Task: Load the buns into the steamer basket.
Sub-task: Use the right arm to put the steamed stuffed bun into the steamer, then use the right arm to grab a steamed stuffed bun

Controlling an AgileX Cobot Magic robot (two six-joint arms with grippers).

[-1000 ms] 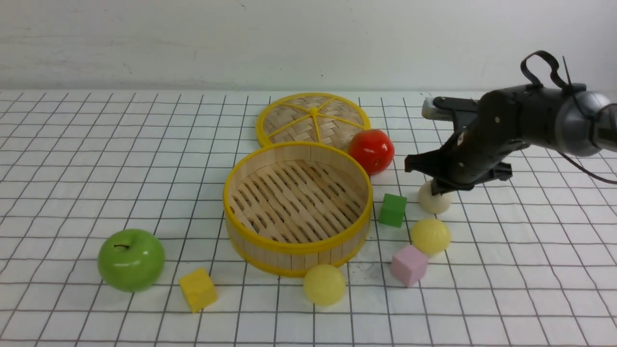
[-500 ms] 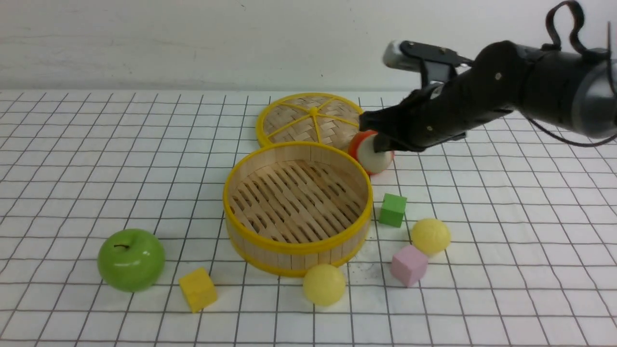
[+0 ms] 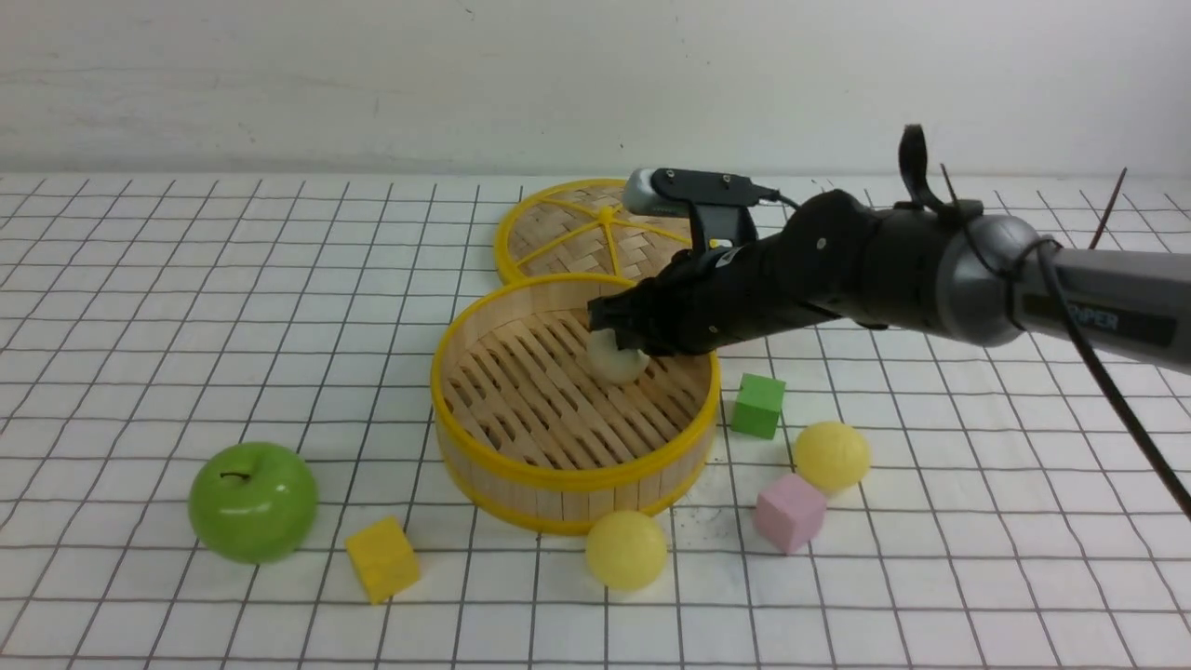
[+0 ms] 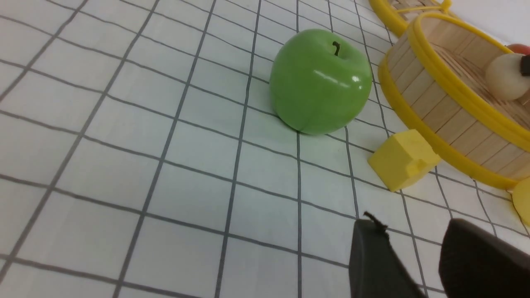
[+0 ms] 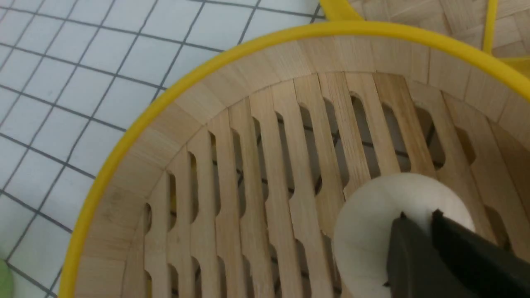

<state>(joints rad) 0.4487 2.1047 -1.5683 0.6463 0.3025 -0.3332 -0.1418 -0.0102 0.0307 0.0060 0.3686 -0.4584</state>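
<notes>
The steamer basket (image 3: 558, 479) stands mid-table. My right gripper (image 3: 619, 344) is shut on the cream-white bun (image 3: 614, 361) and holds it inside the basket, just over the slatted bottom toward the far side. In the right wrist view the gripper (image 5: 418, 217) pinches the top of the bun (image 5: 368, 231) above the slats of the basket (image 5: 256, 174). One pale yellow bun (image 3: 831, 456) lies right of the basket, another (image 3: 625, 549) against its near wall. My left gripper (image 4: 414, 236) is open and empty over the table, near the basket (image 4: 439, 107).
A green apple (image 3: 253, 502) and a yellow cube (image 3: 381, 558) lie at the front left. A green cube (image 3: 757, 405) and a pink cube (image 3: 789, 512) lie right of the basket. The woven lid (image 3: 577, 228) lies behind it. My arm hides the red apple.
My right gripper lifted the cream-white bun from the table right of the basket, carried it left past the red apple and lowered it into the basket.
</notes>
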